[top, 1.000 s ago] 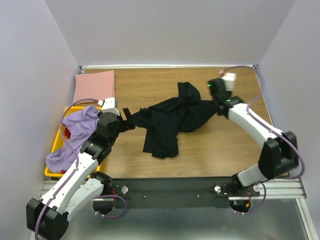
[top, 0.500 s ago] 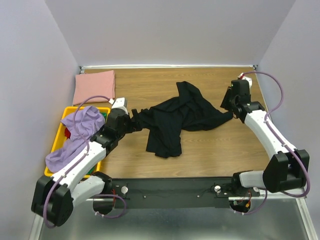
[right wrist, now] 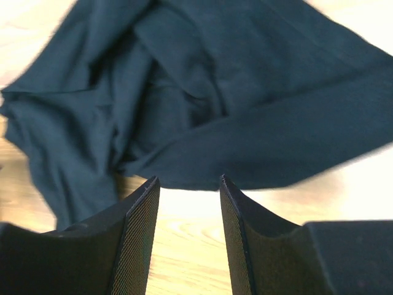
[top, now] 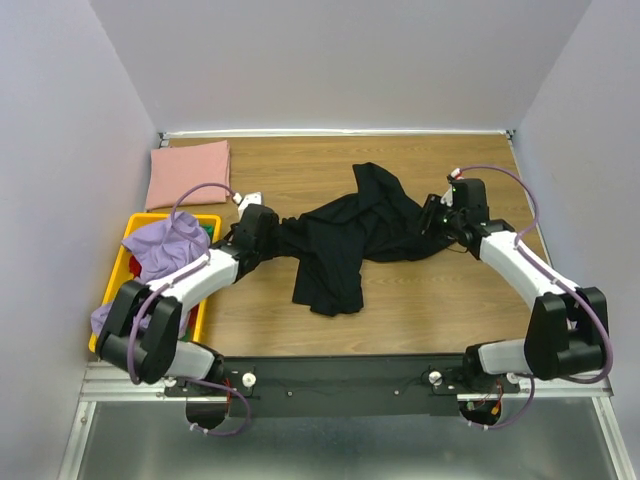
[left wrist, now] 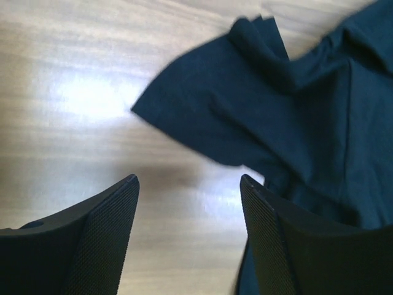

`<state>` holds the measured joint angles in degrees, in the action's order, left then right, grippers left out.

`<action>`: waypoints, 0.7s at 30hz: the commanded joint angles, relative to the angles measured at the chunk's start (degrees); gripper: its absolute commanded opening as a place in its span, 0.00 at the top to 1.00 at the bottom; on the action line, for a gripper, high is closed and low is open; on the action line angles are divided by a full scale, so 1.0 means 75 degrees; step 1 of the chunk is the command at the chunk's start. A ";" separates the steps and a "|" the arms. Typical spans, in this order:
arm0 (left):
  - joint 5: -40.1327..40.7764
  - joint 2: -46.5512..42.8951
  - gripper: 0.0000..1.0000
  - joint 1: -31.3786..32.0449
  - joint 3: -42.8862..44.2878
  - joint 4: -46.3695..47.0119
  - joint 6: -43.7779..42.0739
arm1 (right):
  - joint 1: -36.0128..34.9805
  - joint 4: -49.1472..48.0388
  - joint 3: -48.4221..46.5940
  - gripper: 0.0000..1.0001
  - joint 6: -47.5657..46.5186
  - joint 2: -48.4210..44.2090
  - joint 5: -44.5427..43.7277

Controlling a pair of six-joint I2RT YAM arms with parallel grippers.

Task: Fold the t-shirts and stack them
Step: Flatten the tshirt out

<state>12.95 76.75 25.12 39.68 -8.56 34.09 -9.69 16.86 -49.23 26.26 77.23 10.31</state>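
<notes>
The black t-shirt [top: 340, 240] is lying crumpled mid-way across the table [top: 420, 290], its long axis running left to right. The left gripper [left wrist: 189, 179] is hovering wide open and empty at the shirt's left edge. The right gripper [right wrist: 187, 179] is hanging about half open, holding nothing, above its right edge, about equally close.

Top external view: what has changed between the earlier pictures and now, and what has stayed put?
The left gripper came down at the left end of the black t-shirt, open. The right gripper let go of the shirt's right edge, swung out, then returned low over it, open. The pink t-shirt, lavender t-shirt and yellow crate stayed put.
</notes>
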 commanded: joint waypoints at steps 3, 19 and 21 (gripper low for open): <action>0.0769 0.1039 0.30 -0.0045 0.0767 0.0110 0.0084 | -0.0032 -0.0771 -0.0057 0.48 0.0190 0.0471 0.0852; 0.1074 0.2328 0.35 -0.0596 0.1576 -0.0324 0.0389 | -0.0020 -0.0866 -0.0291 0.47 0.0026 0.1116 0.1075; 0.1004 0.2504 0.35 -0.0643 0.1658 -0.0301 0.0424 | -0.0032 -0.0877 -0.0291 0.46 0.0014 0.1175 0.1110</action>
<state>19.22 93.38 20.73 50.54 -10.39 35.81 -9.69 11.57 -50.09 26.98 84.90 17.04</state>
